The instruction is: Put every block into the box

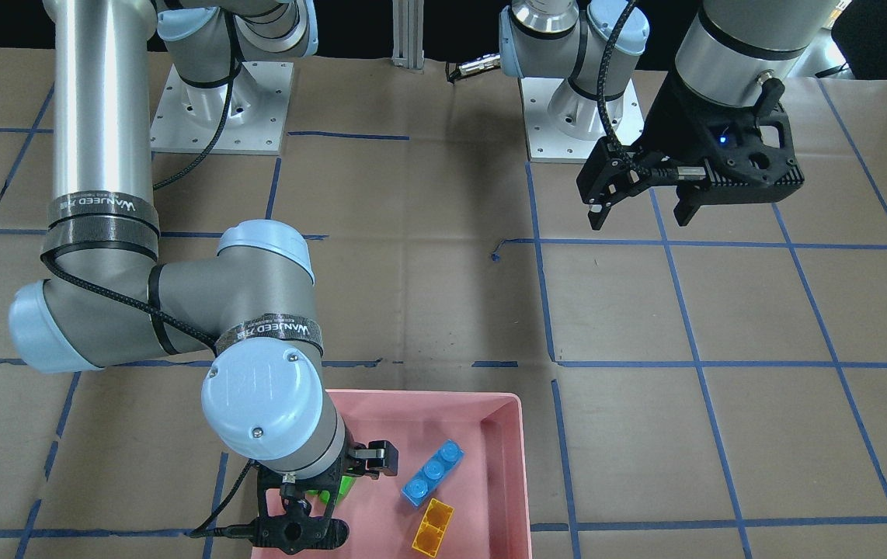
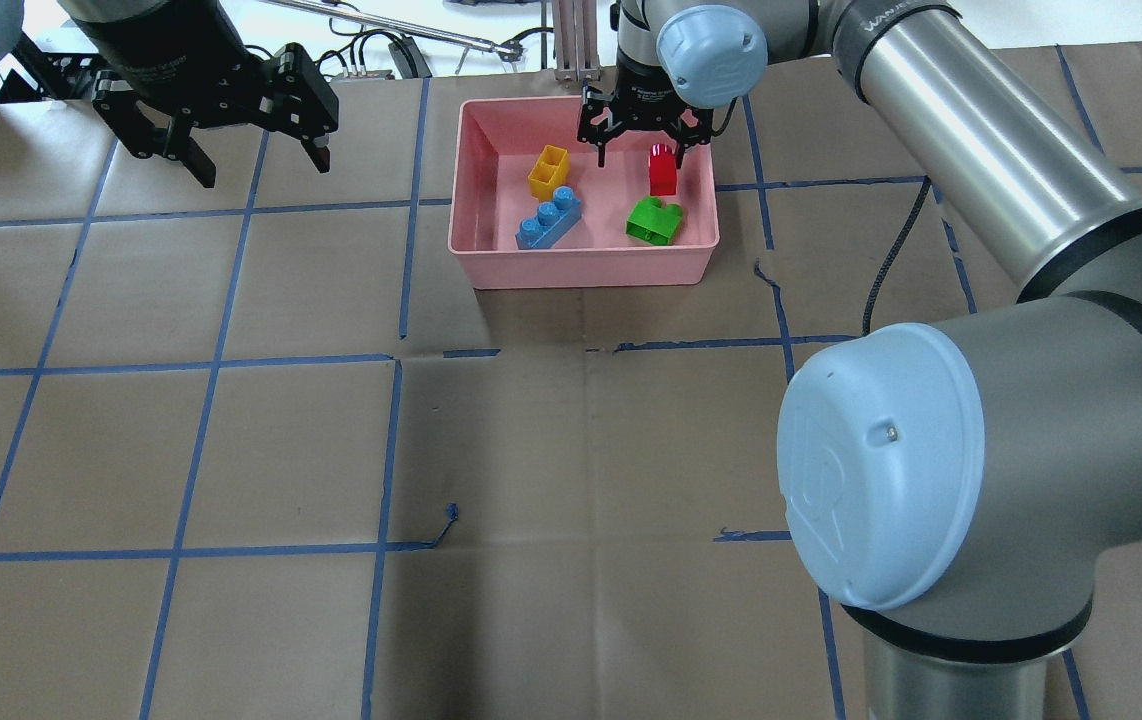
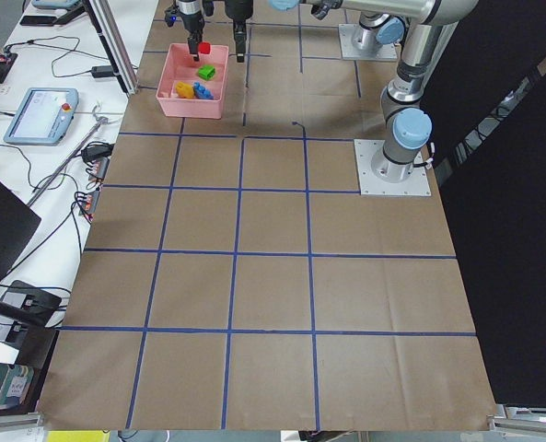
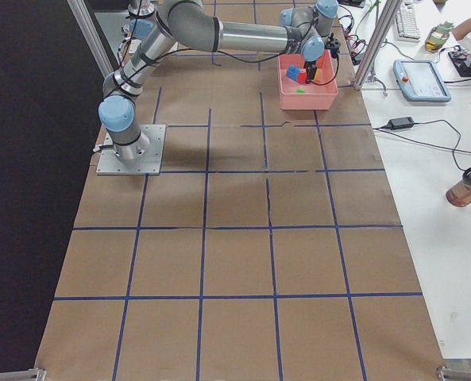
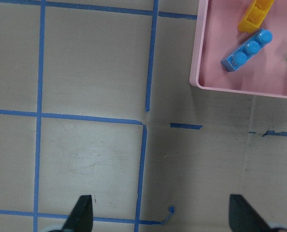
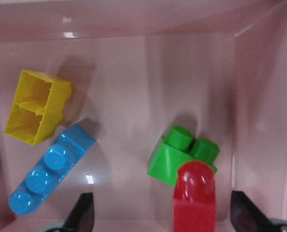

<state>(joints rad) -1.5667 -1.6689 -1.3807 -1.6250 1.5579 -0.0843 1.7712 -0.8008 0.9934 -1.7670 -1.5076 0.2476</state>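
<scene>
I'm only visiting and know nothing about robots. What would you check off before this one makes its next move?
1. Blue block inside the pink box: ok.
2. Yellow block inside the box: ok.
3. Green block inside the box: ok.
4. Red block settled on the box floor: cannot tell. It is within the box's outline, close beneath the right pincer.
5. Right pincer open and not touching the red block: ok, the fingers are wide apart on either side of it.
6. Left pincer open, empty and off to the side of the box: ok.
</scene>
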